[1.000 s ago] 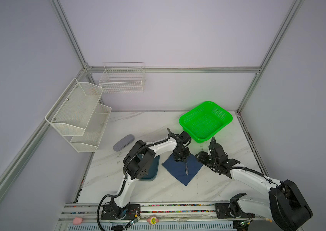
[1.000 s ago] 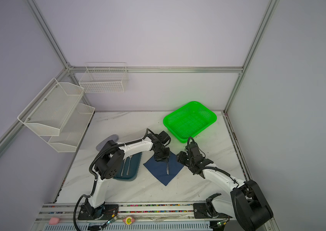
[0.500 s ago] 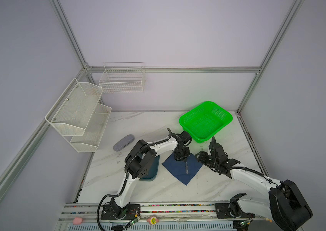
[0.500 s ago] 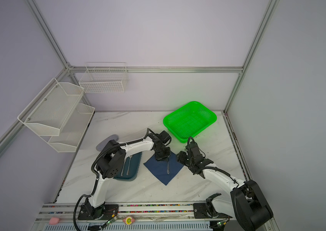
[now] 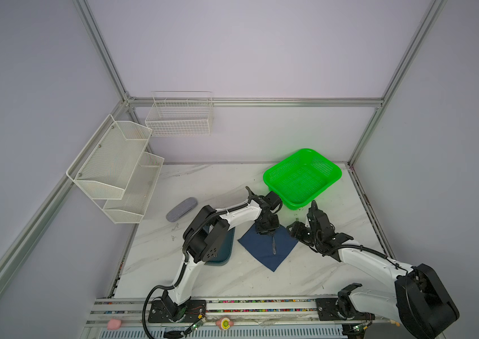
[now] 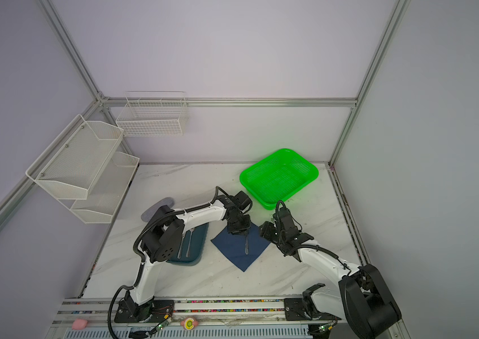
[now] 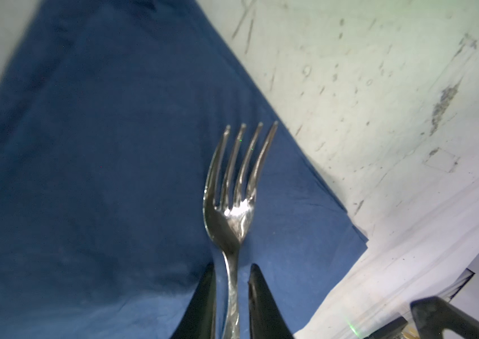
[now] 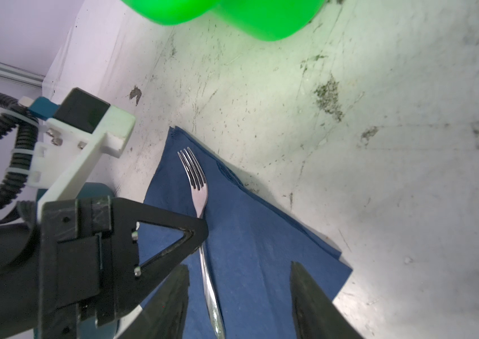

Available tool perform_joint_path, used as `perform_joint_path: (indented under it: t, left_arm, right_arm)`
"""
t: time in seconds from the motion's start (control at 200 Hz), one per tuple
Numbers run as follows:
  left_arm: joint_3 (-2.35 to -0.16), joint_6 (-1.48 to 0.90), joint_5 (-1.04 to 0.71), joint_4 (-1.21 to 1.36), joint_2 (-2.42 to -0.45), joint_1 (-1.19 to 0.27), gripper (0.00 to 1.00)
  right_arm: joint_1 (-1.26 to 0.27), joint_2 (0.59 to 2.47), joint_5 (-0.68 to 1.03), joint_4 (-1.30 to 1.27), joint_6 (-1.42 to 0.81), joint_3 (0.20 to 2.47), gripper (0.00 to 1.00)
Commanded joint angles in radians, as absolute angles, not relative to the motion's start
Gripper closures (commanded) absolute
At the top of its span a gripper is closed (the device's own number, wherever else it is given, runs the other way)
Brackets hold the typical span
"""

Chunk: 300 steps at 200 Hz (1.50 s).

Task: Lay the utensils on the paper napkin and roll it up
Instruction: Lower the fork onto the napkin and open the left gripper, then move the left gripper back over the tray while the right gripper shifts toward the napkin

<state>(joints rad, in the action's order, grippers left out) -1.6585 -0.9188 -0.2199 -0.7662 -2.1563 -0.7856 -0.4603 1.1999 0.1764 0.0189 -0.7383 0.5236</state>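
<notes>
The navy paper napkin [image 5: 261, 252] [image 6: 234, 252] lies flat like a diamond on the marble table. A silver fork [image 7: 232, 205] [image 8: 198, 187] rests on it, tines toward the back edge. My left gripper [image 7: 232, 265] [image 5: 266, 232] straddles the fork's handle, open, with a narrow gap on each side. My right gripper [image 8: 239, 265] [image 5: 293, 230] hovers open over the napkin's right corner and holds nothing. Two more utensils [image 6: 185, 245] lie in the teal tray [image 6: 198, 252], partly hidden by the left arm.
A green basket [image 5: 301, 179] [image 6: 279, 176] stands at the back right, close behind both grippers. A grey oblong case [image 5: 181, 209] lies on the left. White wire shelves [image 5: 121, 170] hang on the left and back walls.
The left gripper's jaws have parted slightly and let go of the fork's handle, and the fork lies on the napkin. The right arm has not moved.
</notes>
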Motion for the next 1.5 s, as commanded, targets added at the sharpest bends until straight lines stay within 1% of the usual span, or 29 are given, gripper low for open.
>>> perform_joint_path:
  t: [0.0,0.09,0.26,0.295,0.39,0.45,0.47,0.51,0.635,0.715,0.8,0.855,0.95,1.07,1.26,1.495]
  left_arm:
    - [-1.687,-0.856,-0.181,-0.742,-2.031,-0.785,0.74]
    - [-1.65,-0.825,-0.157,-0.725,-1.975,-0.785,0.69]
    - [-1.508,-0.789,-0.076,-0.626,-1.82,-0.787,0.64]
    - [-1.476,-0.781,-0.051,-0.606,-1.784,-0.784,0.64]
    - [-1.398,-0.762,0.021,-0.559,-1.688,-0.784,0.6]
    - [-1.352,-0.741,0.064,-0.537,-1.631,-0.784,0.59]
    - [-1.337,-0.736,0.08,-0.537,-1.611,-0.783,0.58]
    - [-1.311,-0.728,0.118,-0.536,-1.573,-0.782,0.57]
    - [-1.2,-0.718,0.203,-0.519,-1.453,-0.764,0.54]
    - [-1.12,-0.731,0.222,-0.513,-1.358,-0.733,0.53]
    - [-1.035,-0.736,0.241,-0.509,-1.274,-0.695,0.52]
    - [-0.984,-0.736,0.24,-0.507,-1.224,-0.663,0.5]
    - [-0.918,-0.756,0.232,-0.549,-1.157,-0.597,0.5]
    - [-0.852,-0.741,0.134,-0.568,-1.109,-0.501,0.48]
    - [-0.818,-0.729,0.055,-0.593,-1.108,-0.413,0.5]
    - [-0.832,-0.7,-0.05,-0.579,-1.189,-0.349,0.55]
  right_arm:
    - [-0.455,1.157,0.165,0.011,-0.723,0.543,0.42]
    - [-0.454,1.131,0.135,0.018,-0.717,0.548,0.42]
    - [-0.454,1.057,0.029,0.105,-0.681,0.605,0.42]
    - [-0.455,1.033,0.036,0.096,-0.653,0.61,0.42]
    - [-0.455,0.969,0.067,0.044,-0.615,0.61,0.42]
    - [-0.455,0.935,0.079,0.015,-0.619,0.6,0.45]
    - [-0.455,0.925,0.085,0.007,-0.623,0.598,0.48]
    - [-0.453,0.911,0.122,-0.017,-0.61,0.592,0.52]
    - [-0.453,0.928,0.356,-0.164,-0.573,0.561,0.54]
    - [-0.453,0.999,0.445,-0.222,-0.621,0.574,0.53]
    - [-0.455,1.084,0.522,-0.274,-0.678,0.592,0.5]
    - [-0.461,1.123,0.536,-0.294,-0.698,0.602,0.49]
    - [-0.496,1.147,0.494,-0.292,-0.693,0.623,0.48]
    - [-0.55,1.159,0.435,-0.268,-0.663,0.662,0.46]
    - [-0.692,1.232,0.313,-0.178,-0.595,0.765,0.45]
    - [-0.815,1.367,0.25,-0.141,-0.587,0.857,0.43]
